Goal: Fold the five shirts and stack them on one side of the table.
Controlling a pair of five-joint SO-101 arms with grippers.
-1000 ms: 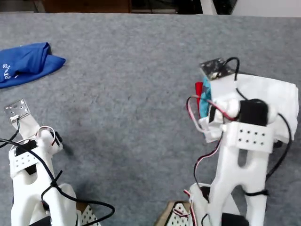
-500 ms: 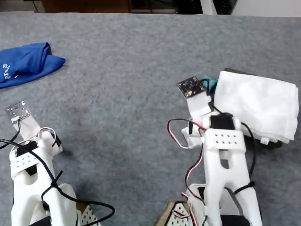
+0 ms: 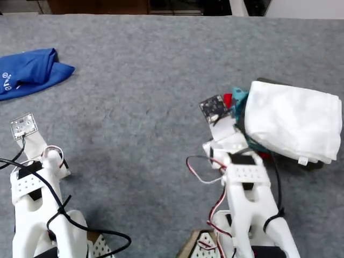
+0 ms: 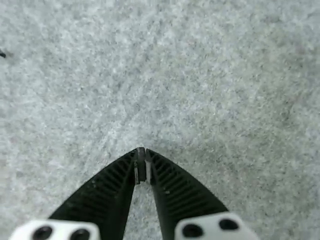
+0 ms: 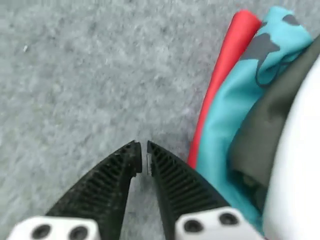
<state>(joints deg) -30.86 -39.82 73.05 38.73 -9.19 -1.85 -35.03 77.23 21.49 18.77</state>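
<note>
Four shirts look folded and stacked at the right of the counter (image 3: pixel 140 97): white shirt (image 3: pixel 293 126) on top, with teal shirt (image 5: pixel 230 120), red shirt (image 5: pixel 222 70) and dark shirt (image 5: pixel 260 140) peeking out beneath. One to go, I'd say: the blue shirt (image 3: pixel 29 72) lies crumpled by the far left edge, well apart. Right gripper (image 5: pixel 142 155) hangs just beside the red shirt, fingers pinched together on nothing; left gripper (image 4: pixel 141 167) is likewise closed over bare counter. There's plenty of open room between
</note>
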